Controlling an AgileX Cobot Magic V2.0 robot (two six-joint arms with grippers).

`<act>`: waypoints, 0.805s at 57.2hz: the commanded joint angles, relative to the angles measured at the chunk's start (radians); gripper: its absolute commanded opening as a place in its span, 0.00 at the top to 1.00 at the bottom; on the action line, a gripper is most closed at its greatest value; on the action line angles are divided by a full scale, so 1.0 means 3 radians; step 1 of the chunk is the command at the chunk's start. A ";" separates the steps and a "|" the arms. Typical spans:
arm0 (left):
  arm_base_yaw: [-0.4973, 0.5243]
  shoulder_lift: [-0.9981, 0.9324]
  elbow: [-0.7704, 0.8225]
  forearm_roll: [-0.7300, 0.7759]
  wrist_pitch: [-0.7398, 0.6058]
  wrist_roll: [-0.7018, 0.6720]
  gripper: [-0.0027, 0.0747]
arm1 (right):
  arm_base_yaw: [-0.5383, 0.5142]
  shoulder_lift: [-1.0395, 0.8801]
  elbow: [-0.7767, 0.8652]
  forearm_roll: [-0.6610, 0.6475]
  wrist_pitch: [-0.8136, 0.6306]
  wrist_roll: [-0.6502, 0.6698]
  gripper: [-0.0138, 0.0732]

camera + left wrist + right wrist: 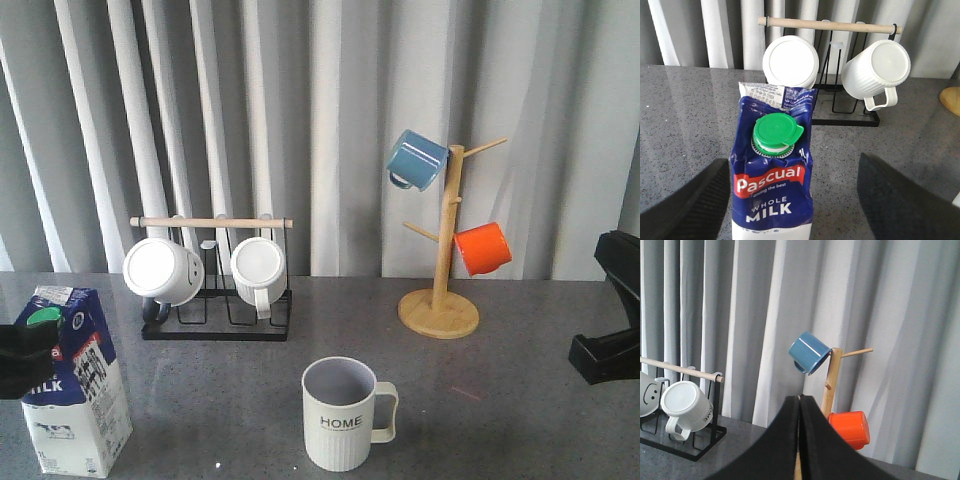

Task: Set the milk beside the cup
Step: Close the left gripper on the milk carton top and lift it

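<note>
From the front, the milk (pixel 75 385) stands upright at the table's near left edge, well apart from the cup (pixel 341 412) near the middle. The left gripper (pixel 25 358) shows only as a dark shape against the carton's left side. The right gripper (pixel 612 318) waits far right.

Over the left wrist, the fingers (pixel 690 205) are spread wide on either side of the carton, not touching it. I'd say they should close squarely below the green cap (pixel 776 132), on the flat walls, gently enough not to crush the card.

Over the right wrist, the fingers (pixel 790 440) are pressed together, empty, facing the wooden mug tree (pixel 829 385).
</note>
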 commanded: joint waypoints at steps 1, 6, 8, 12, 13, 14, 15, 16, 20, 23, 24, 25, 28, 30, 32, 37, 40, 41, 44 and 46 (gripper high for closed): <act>-0.0012 -0.0044 -0.0115 -0.0014 -0.0221 -0.0006 0.32 | -0.0023 -0.0026 -0.0112 -0.0025 -0.0232 0.0000 0.85; -0.0012 -0.0044 -0.0115 -0.0014 -0.0226 -0.0006 0.32 | -0.0023 -0.0026 -0.0112 -0.0025 -0.0232 0.0000 0.85; -0.0012 -0.0044 -0.0115 -0.0014 -0.0258 -0.0006 0.32 | -0.0023 -0.0026 -0.0112 -0.0025 -0.0232 0.0000 0.85; -0.0012 -0.0044 -0.0115 -0.0014 -0.0270 -0.0006 0.32 | -0.0023 -0.0026 -0.0112 -0.0025 -0.0232 0.0000 0.85; -0.0012 -0.0044 -0.0115 -0.0014 -0.0270 -0.0006 0.32 | -0.0023 -0.0026 -0.0112 -0.0025 -0.0232 0.0000 0.85; -0.0012 -0.0044 -0.0115 -0.0014 -0.0270 -0.0006 0.32 | -0.0023 -0.0026 -0.0112 -0.0025 -0.0232 0.0000 0.85; -0.0012 -0.0044 -0.0115 -0.0014 -0.0270 -0.0006 0.32 | -0.0023 -0.0026 -0.0112 -0.0025 -0.0232 0.0000 0.85; -0.0012 -0.0044 -0.0115 -0.0014 -0.0270 -0.0006 0.32 | -0.0023 -0.0026 -0.0112 -0.0025 -0.0232 0.0000 0.85; -0.0012 -0.0044 -0.0115 -0.0014 -0.0270 -0.0006 0.32 | -0.0023 -0.0026 -0.0112 -0.0025 -0.0232 0.0000 0.85; -0.0012 -0.0044 -0.0115 -0.0014 -0.0270 -0.0006 0.32 | -0.0023 -0.0026 -0.0112 -0.0025 -0.0235 0.0000 0.85; -0.0012 -0.0044 -0.0115 -0.0014 -0.0317 -0.0006 0.32 | -0.0023 -0.0026 -0.0112 -0.0025 -0.0235 0.0000 0.85; -0.0012 -0.0044 -0.0115 -0.0014 -0.0345 -0.0006 0.31 | -0.0023 -0.0026 -0.0112 -0.0025 -0.0232 0.0000 0.85; -0.0012 -0.0044 -0.0115 -0.0014 -0.0420 -0.0006 0.30 | -0.0023 -0.0026 -0.0112 -0.0025 -0.0232 0.0000 0.85; -0.0012 -0.0054 -0.0115 -0.0025 -0.0461 -0.0022 0.28 | -0.0023 -0.0026 -0.0112 -0.0025 -0.0232 0.0000 0.85; -0.0012 -0.0071 -0.0119 -0.0049 -0.0483 -0.0051 0.24 | -0.0023 -0.0026 -0.0112 -0.0025 -0.0232 0.0000 0.85; -0.0012 -0.0160 -0.0119 -0.0067 -0.0500 -0.0128 0.07 | -0.0023 -0.0026 -0.0112 -0.0025 -0.0232 0.0000 0.85; -0.0012 -0.0185 -0.0119 -0.0063 -0.0508 -0.0118 0.02 | -0.0023 -0.0026 -0.0112 -0.0025 -0.0232 0.0000 0.85; -0.0012 -0.0185 -0.0119 -0.0063 -0.0516 -0.0115 0.02 | -0.0023 -0.0026 -0.0112 -0.0025 -0.0232 0.0000 0.85; -0.0012 -0.0185 -0.0119 -0.0026 -0.0523 -0.0113 0.02 | -0.0023 -0.0026 -0.0112 -0.0025 -0.0232 0.0000 0.85; -0.0012 -0.0180 -0.0116 0.0000 -0.0523 -0.0111 0.02 | -0.0023 -0.0026 -0.0112 -0.0025 -0.0232 0.0000 0.85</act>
